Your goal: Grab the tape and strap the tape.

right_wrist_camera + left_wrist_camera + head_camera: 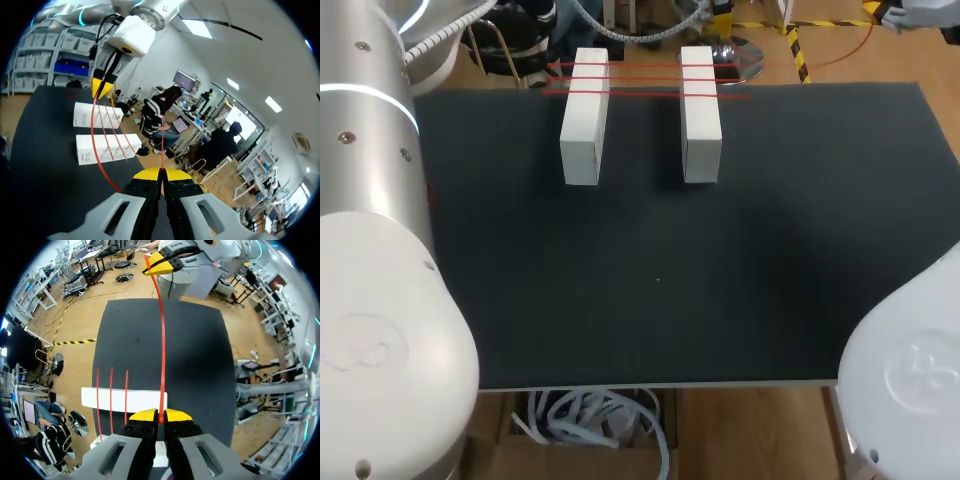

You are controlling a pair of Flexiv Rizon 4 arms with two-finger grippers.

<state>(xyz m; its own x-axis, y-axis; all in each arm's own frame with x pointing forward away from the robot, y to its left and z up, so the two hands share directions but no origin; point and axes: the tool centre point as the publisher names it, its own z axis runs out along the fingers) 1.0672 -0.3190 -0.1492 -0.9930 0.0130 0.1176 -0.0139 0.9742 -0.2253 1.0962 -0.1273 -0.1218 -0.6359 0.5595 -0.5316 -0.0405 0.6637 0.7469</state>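
Note:
A long red tape (162, 340) stretches between my two grippers, high above the table. My left gripper (161, 416) is shut on one end. My right gripper (160, 265) pinches the other end, off to the right of the left one. In the right wrist view the right gripper (161, 172) is shut on the tape (95, 145), which sags in a loop toward the left gripper (102, 87). Two white blocks (584, 115) (700, 112) stand side by side at the back of the black mat (720, 280), with three red tape strips (640, 80) laid across them. Both grippers show at the top edge of the head view.
My left arm's body (370, 250) fills the near left of the head view and my right arm's body (910, 370) the near right corner. White cables (590, 415) hang below the table's front edge.

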